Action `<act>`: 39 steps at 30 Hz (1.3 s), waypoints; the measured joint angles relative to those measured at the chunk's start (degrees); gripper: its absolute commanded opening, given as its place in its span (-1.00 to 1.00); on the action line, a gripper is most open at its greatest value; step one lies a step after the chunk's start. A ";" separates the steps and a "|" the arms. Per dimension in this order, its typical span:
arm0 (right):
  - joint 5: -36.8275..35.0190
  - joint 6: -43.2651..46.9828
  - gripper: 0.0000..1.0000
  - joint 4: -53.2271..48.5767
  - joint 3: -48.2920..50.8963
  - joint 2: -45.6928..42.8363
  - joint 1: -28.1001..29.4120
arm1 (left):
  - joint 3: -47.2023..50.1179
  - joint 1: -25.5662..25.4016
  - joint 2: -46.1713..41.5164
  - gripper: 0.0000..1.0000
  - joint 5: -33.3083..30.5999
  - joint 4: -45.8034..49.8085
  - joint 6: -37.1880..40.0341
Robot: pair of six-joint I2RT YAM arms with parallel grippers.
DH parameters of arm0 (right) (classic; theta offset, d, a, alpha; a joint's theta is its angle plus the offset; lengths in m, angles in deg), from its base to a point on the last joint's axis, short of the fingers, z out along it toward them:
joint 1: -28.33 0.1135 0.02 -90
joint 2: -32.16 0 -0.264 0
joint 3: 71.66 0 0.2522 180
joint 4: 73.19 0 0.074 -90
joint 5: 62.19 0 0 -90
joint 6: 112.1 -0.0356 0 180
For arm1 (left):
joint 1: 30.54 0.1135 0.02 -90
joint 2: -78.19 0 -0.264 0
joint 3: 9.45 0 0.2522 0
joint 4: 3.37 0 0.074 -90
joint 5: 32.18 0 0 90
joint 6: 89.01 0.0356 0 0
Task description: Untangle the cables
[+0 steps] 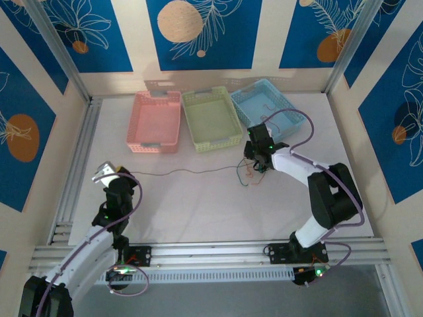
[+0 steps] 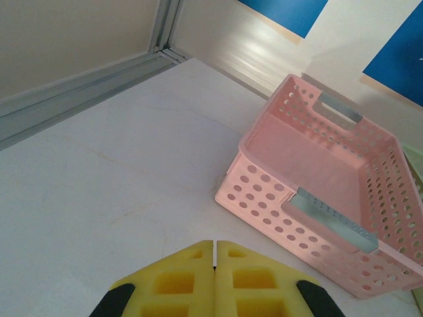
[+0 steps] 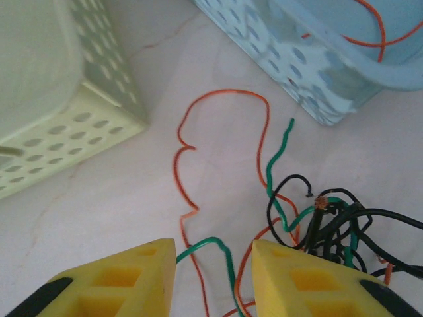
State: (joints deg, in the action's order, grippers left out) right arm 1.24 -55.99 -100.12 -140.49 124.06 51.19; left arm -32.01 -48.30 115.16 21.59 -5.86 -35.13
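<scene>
Cables (image 1: 250, 173) are bunched in a small knot a little toward 3 o'clock from the middle of the table (image 1: 198, 211), right under the right gripper (image 3: 215, 254). One long dark strand (image 1: 185, 172) runs out of the knot toward 9 o'clock and ends in the left gripper.

Up close from the right wrist it's a proper mess. The black strands (image 3: 334, 228) are clumped at about 2 o'clock from the jaws, looping over each other, with bits of green and orange threaded through. An orange strand (image 3: 231, 92) makes a big wobbly loop out toward 12 o'clock and comes back down through the gap between the pads. A green strand (image 3: 205, 240) arches across that same gap. The right jaws stand apart with a moderate gap, and neither pad looks pressed onto a wire, so nothing is pinched as far as I can see.

The left gripper (image 2: 215, 247) sits over at the 9 o'clock side of the table with its yellow pads squeezed flat together and the end of the long strand between them, hanging above bare tabletop.

Three baskets line the 12 o'clock edge: pink basket (image 1: 156, 122), green basket (image 1: 211, 119), and blue basket (image 1: 268, 105). The blue one is nearest the knot, at roughly 1 o'clock from it, and has another orange piece (image 3: 370, 45) lying inside.
</scene>
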 measured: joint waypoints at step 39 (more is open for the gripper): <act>2.89 0.57 -1.00 -11.37 -11.15 12.57 -0.35 | 0.00 0.57 0.76 -1.00 1.27 -0.83 0.00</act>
State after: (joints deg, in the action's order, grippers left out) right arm 4.13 -55.42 -111.48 -151.64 136.62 50.84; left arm -32.01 -47.73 115.92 22.86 -6.69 -35.13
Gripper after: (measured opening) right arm 0.061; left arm 0.065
